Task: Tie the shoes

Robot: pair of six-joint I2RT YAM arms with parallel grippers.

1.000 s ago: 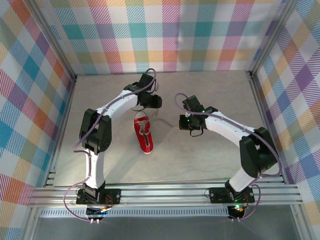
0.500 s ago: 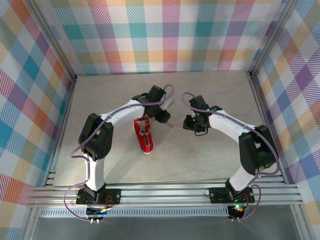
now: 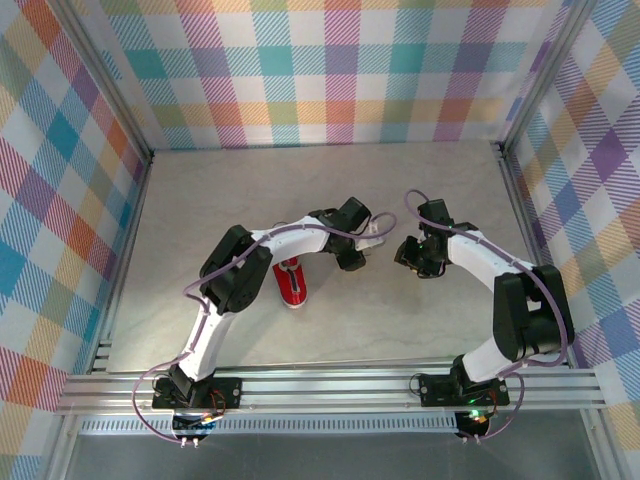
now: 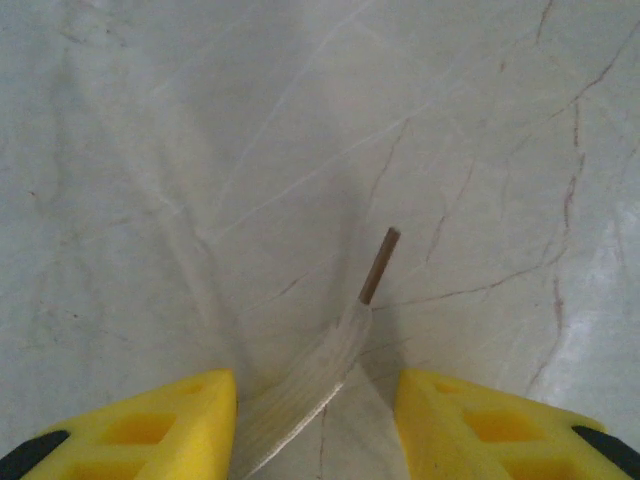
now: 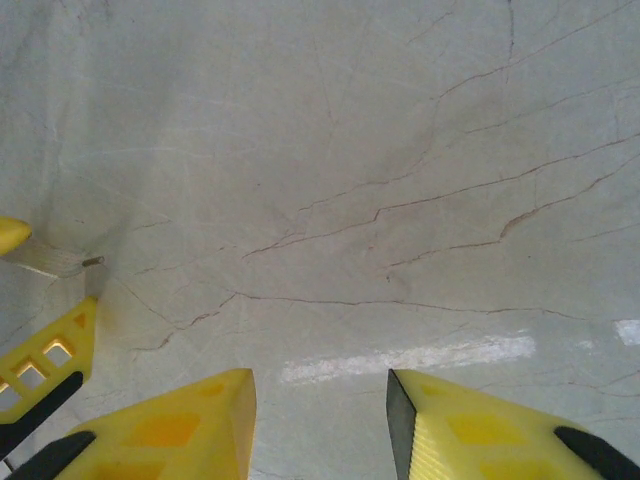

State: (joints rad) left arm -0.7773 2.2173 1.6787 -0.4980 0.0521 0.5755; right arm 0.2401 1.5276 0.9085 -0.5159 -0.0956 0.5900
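One red sneaker [image 3: 294, 290] lies on the marble table [image 3: 220, 200], at about 7 o'clock from the table's middle, with its length running roughly 12 to 6. The left arm [image 3: 290, 238] crosses over its far end and hides it. What shows of the eyelets and lacing is too small to read from above.

There are two arms and two grippers. Seen from above, both grippers hang near the table's middle, the one on the right arm [image 3: 480, 260] at 3 o'clock from the other, with a small gap between them.

The left gripper [image 4: 317, 395] has its yellow fingertips apart, the gap wider than the single lace [image 4: 315, 375] that rises between them toward 1 o'clock. The lace lies nearer the finger at 7 o'clock. Its one brown tip [image 4: 381, 262] is clear of both fingers and throws a shadow on the table. The frame's bottom edge cuts off the lace's lower run, so how it is held there cannot be told.

The right gripper [image 5: 320, 400] is spread, with bare marble between its fingertips. At 9 o'clock in its wrist view, the same lace end pokes out between two yellow fingers that the frame edge cuts off.
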